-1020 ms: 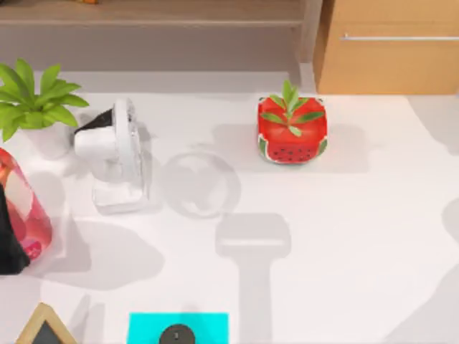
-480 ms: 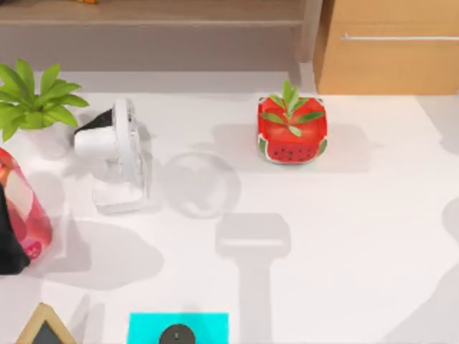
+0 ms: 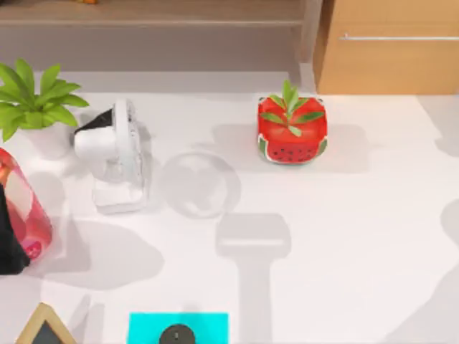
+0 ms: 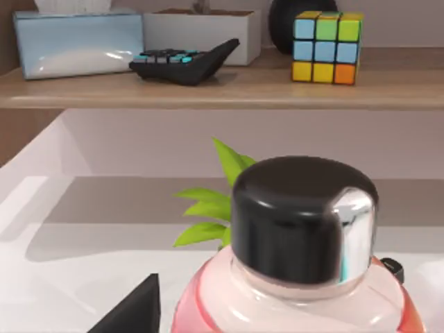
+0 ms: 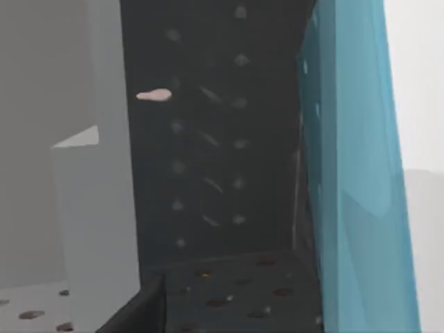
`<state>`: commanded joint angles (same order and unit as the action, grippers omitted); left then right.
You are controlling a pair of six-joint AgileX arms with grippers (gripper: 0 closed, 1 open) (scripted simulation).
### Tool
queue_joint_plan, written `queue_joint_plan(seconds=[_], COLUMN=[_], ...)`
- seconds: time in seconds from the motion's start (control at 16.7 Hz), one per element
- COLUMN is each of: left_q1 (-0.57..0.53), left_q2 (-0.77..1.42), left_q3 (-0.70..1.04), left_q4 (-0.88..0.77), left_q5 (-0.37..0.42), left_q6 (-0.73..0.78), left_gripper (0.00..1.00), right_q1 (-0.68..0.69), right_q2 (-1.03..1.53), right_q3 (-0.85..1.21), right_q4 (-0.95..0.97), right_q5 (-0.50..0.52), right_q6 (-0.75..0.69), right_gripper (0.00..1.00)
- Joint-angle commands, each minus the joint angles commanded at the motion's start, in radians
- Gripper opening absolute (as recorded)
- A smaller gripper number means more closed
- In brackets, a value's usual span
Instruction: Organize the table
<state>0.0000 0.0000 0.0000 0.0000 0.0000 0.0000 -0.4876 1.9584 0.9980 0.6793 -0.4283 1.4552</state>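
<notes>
The white worktop spreads across the whole top view, running back to a wooden shelf and a tan drawer cabinet behind its far edge. Near the middle of that far edge sits a red watermelon-patterned cube with green leaves on top. Toward the far left corner stands a potted plant, and just beside it a small white fan. At the left edge is a pink bottle with a black cap; the left wrist view looks right over it, and a dark corner low in that view may be the left end effector, but whether it is apart or together I cannot tell. On the near edge lie a cyan pad and a small wooden-framed board. Up on the shelf: a tissue box, a black calculator and a colour cube. The right wrist view faces a dark perforated surface beside a blue panel; the right end effector's state I cannot tell either.
</notes>
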Motion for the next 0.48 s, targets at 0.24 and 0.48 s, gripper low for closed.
queue_joint_plan(seconds=[0.24,0.48], left_q1=[0.000,0.000], left_q2=[0.000,0.000], left_q3=[0.000,0.000], left_q4=[0.000,0.000], left_q5=[0.000,0.000], left_q6=[0.000,0.000], left_gripper=[1.00,1.00], right_q1=[-0.023,-0.058], right_q2=[-0.066,-0.120], right_q3=[-0.079,-0.167], right_q4=[0.022,0.046], right_q5=[-0.030,-0.056], right_q6=[-0.007,-0.020], right_gripper=[1.00,1.00])
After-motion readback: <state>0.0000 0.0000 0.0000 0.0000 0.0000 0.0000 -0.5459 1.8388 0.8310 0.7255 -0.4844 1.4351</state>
